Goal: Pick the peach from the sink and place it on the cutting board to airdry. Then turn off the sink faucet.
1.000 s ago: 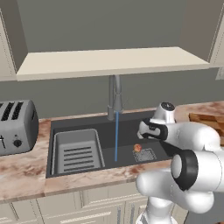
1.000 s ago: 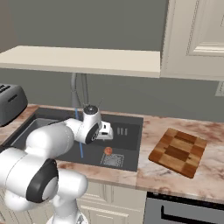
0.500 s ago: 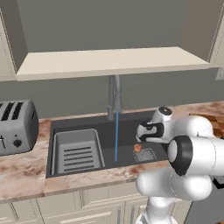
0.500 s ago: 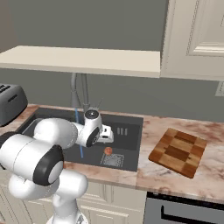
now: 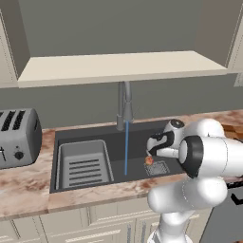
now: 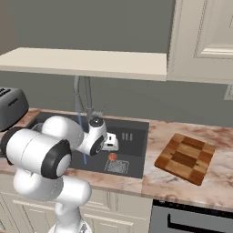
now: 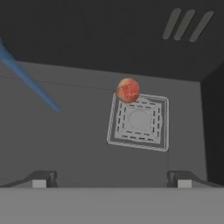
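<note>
I have the gripper (image 7: 112,177) hanging over the sink (image 5: 85,135), pointed down at the basin floor. In the hand view both fingers (image 7: 41,178) stand far apart at the bottom corners with nothing between them, so they are spread wide and carry nothing.

The peach (image 7: 127,89) lies on the sink floor, touching the upper left corner of the square drain grate (image 7: 139,121) in the hand view. From the left base view I see the peach (image 5: 149,160) just below the white hand, at the left edge of the grate. In the right base view the peach (image 6: 112,157) sits just under the hand, with the grate (image 6: 117,166) beside it.

Water (image 5: 126,147) runs in a thin blue stream from the sink faucet (image 5: 124,105) down to the basin floor, well to the left of the peach in the left base view. In the hand view the stream (image 7: 30,81) crosses the upper left, apart from the fruit.

A ribbed grey tray insert (image 5: 84,163) fills the left part of the sink. The cutting board (image 6: 185,157) lies flat on the worktop (image 6: 218,182) to the right of the sink, with nothing on it. A toaster (image 5: 18,136) stands on the worktop to the left of the sink.
</note>
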Robot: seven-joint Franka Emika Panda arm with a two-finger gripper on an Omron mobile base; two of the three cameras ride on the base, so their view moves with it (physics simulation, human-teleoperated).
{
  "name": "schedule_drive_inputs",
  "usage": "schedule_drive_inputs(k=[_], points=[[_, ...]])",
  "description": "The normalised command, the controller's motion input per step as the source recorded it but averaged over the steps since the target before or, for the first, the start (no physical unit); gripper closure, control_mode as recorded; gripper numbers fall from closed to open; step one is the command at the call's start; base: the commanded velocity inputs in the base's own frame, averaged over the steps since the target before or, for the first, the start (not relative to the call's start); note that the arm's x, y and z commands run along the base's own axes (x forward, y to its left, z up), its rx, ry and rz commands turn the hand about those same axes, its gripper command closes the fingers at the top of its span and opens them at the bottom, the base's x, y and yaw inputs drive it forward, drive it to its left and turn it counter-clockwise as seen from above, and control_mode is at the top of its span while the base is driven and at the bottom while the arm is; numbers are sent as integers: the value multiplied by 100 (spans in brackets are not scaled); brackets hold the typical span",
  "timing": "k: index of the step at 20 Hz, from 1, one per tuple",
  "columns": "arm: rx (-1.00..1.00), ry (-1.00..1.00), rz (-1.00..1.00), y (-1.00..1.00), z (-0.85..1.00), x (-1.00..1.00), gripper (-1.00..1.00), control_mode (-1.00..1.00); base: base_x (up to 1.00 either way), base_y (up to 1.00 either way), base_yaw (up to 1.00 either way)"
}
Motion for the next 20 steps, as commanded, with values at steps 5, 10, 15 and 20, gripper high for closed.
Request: schedule_drive_inputs(k=[5, 10, 15, 20], points=[[0, 0, 0, 0, -25, 10, -100, -100, 0, 0, 0], [0, 0, 0, 0, -21, 10, -100, -100, 0, 0, 0], [0, 0, 0, 0, -18, 10, -100, -100, 0, 0, 0], [0, 0, 0, 0, -14, 9, -100, -100, 0, 0, 0]])
